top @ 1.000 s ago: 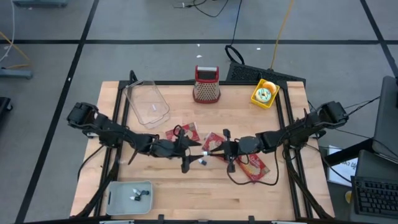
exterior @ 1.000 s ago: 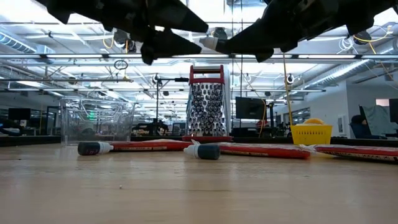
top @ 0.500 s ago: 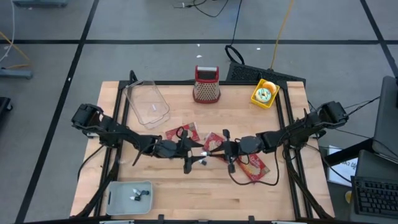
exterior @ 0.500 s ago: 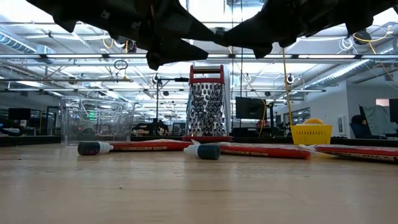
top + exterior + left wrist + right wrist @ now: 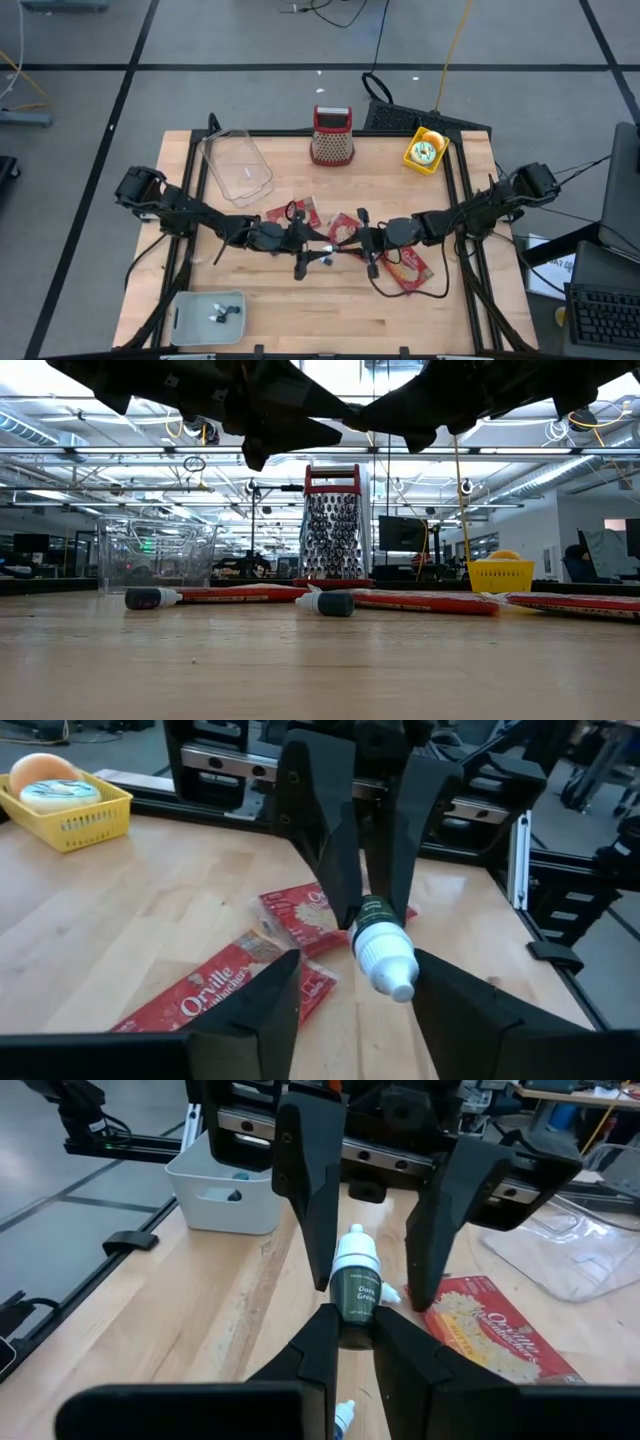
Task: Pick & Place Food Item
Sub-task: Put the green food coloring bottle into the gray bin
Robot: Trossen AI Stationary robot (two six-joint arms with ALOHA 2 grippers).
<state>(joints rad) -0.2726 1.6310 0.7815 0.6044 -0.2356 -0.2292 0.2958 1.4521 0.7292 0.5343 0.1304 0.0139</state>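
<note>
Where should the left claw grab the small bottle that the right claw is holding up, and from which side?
Grip the white cap end of the small bottle: it juts free past the right claw, which pinches the dark body. Come head-on, from the side opposite that claw, with the left claw open astride the cap.

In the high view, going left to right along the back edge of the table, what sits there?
Clear plastic container → box grater with red handle → yellow basket. The popcorn packets and both end effectors lie nearer the table's middle, so they are left out.
</note>
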